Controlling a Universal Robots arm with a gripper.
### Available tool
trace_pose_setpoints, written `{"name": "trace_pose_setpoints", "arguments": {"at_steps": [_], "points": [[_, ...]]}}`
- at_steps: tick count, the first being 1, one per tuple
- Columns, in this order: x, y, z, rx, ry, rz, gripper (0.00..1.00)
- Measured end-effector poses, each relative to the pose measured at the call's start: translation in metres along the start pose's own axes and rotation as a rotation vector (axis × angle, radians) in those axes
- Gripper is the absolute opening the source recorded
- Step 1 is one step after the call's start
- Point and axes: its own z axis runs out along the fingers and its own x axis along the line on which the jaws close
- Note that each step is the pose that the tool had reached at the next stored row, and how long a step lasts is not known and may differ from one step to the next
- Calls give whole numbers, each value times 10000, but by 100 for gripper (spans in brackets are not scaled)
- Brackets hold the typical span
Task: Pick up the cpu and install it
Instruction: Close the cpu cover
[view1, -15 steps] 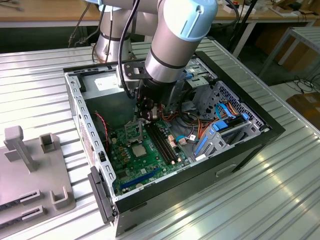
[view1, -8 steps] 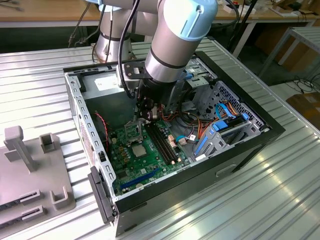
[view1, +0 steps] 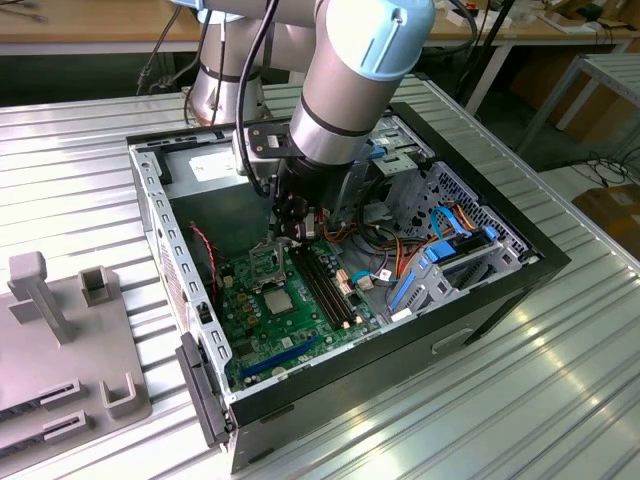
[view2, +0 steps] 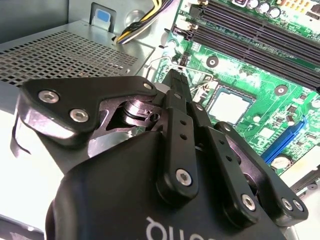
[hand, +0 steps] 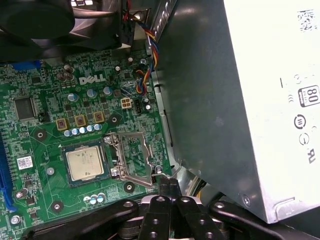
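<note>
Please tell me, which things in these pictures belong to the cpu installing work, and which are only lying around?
For the job:
cpu, lying flat in the socket on the motherboard
open socket frame beside it
gripper, fingers shut, near the frame

Lying about:
power supply
memory slots
blue drive brackets
grey holders on the table outside the case

Robotics lab, workbenches (view1: 560, 35), ribbed metal table (view1: 90, 160)

You see a ribbed metal worktop (view1: 520, 400) carrying the open black computer case (view1: 400, 335), with a grey fixture block (view1: 70, 350) lying at the exterior view's left.
</note>
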Motion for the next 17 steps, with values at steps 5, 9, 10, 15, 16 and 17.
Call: {"name": "trace_pose_setpoints", "arguments": {"at_steps": [5, 9, 10, 15, 16, 17], "points": [[3, 0, -1, 5, 21, 2, 11], [12, -2, -2, 6, 31, 2, 11], [16, -3, -3, 6, 31, 1, 11], [42, -8, -7, 7, 30, 1, 11], [46, -9, -8, 7, 31, 2, 11], [50, -9, -9, 6, 31, 2, 11]]}}
